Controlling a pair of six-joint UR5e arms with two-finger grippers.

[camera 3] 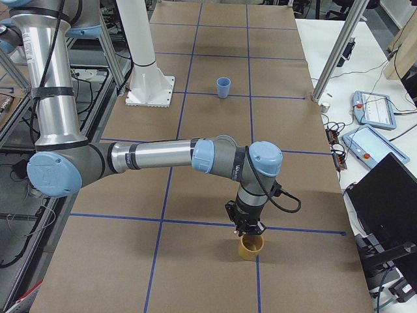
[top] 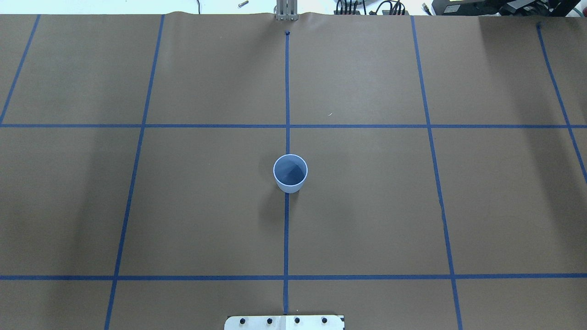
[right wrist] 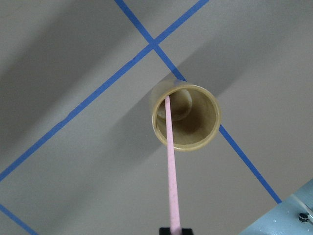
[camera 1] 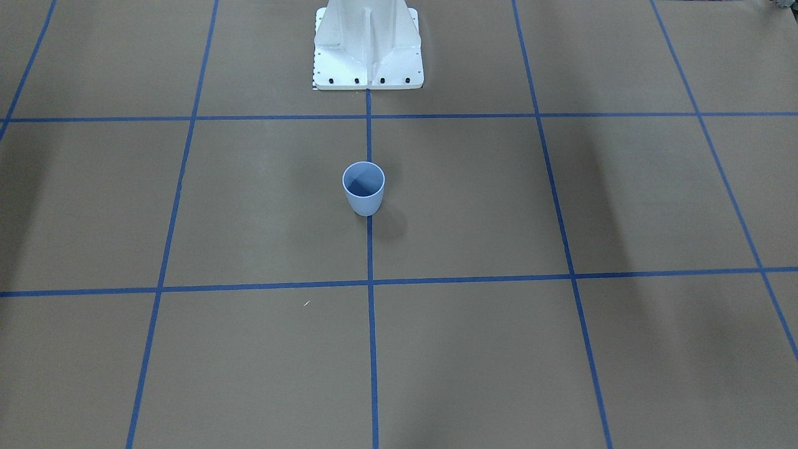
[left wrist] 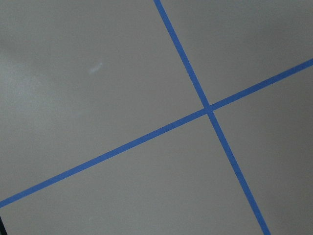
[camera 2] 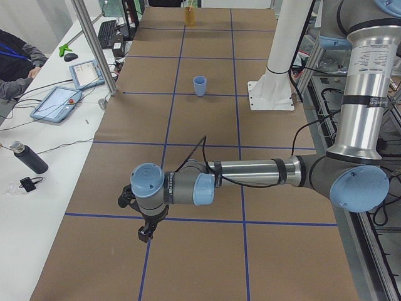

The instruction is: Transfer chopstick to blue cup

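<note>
The blue cup (camera 1: 363, 187) stands upright and empty at the table's middle, on a tape line; it also shows in the overhead view (top: 290, 173). A pale pink chopstick (right wrist: 169, 161) stands with its lower end inside a tan cup (right wrist: 203, 120). My right gripper (right wrist: 175, 231) is shut on the chopstick's upper end, straight above the tan cup (camera 3: 251, 246) at the table's right end (camera 3: 246, 227). My left gripper (camera 2: 147, 231) hangs high over bare table at the left end. It shows only in the exterior left view, and it is open.
The white robot base (camera 1: 368, 50) stands at the table's robot-side edge. Blue tape lines (top: 286, 229) grid the brown table. A metal post (camera 3: 332, 59) and tablets (camera 3: 371, 107) stand by the operators' side. A person (camera 2: 15, 59) sits there.
</note>
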